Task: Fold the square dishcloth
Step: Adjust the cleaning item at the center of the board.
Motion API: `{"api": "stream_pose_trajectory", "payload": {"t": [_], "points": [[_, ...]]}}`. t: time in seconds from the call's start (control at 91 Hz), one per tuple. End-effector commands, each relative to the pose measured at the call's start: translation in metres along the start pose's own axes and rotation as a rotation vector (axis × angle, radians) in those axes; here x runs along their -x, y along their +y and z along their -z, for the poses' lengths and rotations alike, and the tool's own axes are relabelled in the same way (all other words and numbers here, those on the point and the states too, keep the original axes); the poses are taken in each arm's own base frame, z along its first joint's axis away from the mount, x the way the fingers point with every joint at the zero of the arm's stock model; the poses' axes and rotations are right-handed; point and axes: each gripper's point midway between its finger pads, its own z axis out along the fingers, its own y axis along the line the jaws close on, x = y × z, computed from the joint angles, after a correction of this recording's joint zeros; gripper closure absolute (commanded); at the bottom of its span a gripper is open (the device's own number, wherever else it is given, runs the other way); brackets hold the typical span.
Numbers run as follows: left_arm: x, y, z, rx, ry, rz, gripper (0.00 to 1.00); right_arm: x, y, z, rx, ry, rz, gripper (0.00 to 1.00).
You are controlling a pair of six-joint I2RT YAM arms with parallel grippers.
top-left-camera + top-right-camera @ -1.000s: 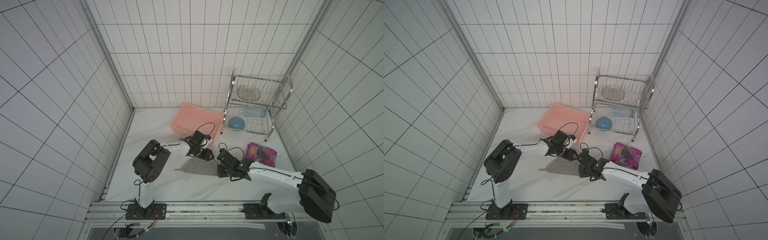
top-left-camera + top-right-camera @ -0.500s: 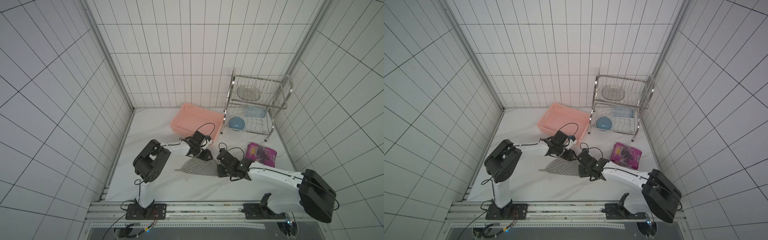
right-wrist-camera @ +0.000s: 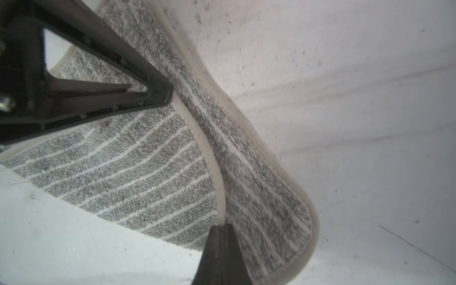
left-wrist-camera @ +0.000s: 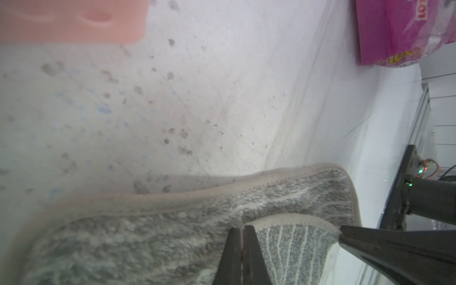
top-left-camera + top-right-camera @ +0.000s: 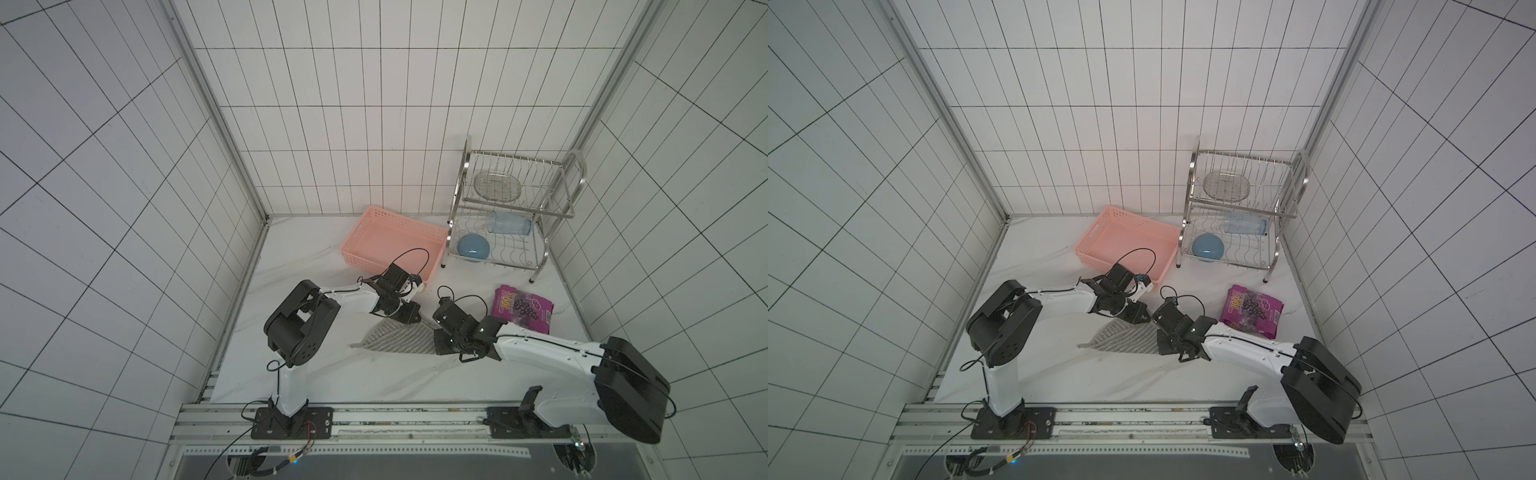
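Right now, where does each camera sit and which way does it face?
Both top views: high in front, looking down on the table; left arm and right arm show whole.
Left wrist: behind the left pincer, shut on the dishcloth; basket beyond.
Right wrist: behind the right pincer, shut on the dishcloth too.
Shared: each wrist view shows the other pincer.

Left pincer [image 5: 412, 323], its jaws standing apart a second ago over the square dishcloth [image 5: 397, 341], has closed fully near the middle of the bench [image 5: 332, 374]. The gap shrank through the second. In the left wrist view the two dark fingers [image 4: 232, 246] now meet tip to tip, with the pale hem of the cloth's turned-over striped corner nipped between them.
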Motion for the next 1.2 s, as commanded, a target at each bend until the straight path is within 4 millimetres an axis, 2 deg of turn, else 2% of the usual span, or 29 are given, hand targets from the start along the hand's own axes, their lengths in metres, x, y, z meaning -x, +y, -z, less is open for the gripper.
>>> {"api": "stream_pose_trajectory", "payload": {"t": [0.0,0.176,0.308,0.451,0.583,0.759,0.869,1.044,1.187], "points": [[0.011,-0.02,0.015,-0.034,-0.045,-0.044,1.0,0.002,-0.003,0.0,-0.03,-0.008,-0.004,0.95],[0.017,-0.037,0.045,-0.017,-0.119,-0.067,1.0,0.009,-0.014,0.012,-0.094,-0.026,0.001,0.78],[0.011,-0.049,0.062,0.002,-0.179,-0.063,1.0,0.02,-0.027,0.027,-0.113,-0.063,-0.045,0.63],[-0.004,-0.062,0.065,0.028,-0.213,-0.074,1.0,0.027,-0.048,0.043,-0.127,-0.092,-0.125,0.58],[-0.019,-0.061,0.065,0.058,-0.24,-0.062,1.0,0.026,-0.06,0.048,-0.099,-0.083,-0.205,0.56],[-0.036,-0.07,0.063,0.043,-0.255,-0.059,1.0,0.02,-0.068,0.046,-0.083,-0.057,-0.253,0.5],[-0.044,-0.072,0.062,0.075,-0.265,-0.067,1.0,0.017,-0.072,0.035,-0.093,-0.005,-0.263,0.5],[-0.051,-0.076,0.064,0.069,-0.302,-0.057,1.0,0.006,-0.06,0.012,-0.029,0.066,-0.265,0.5],[-0.054,-0.076,0.066,0.079,-0.317,-0.055,1.0,0.003,-0.057,0.004,-0.008,0.071,-0.254,0.5]]}}
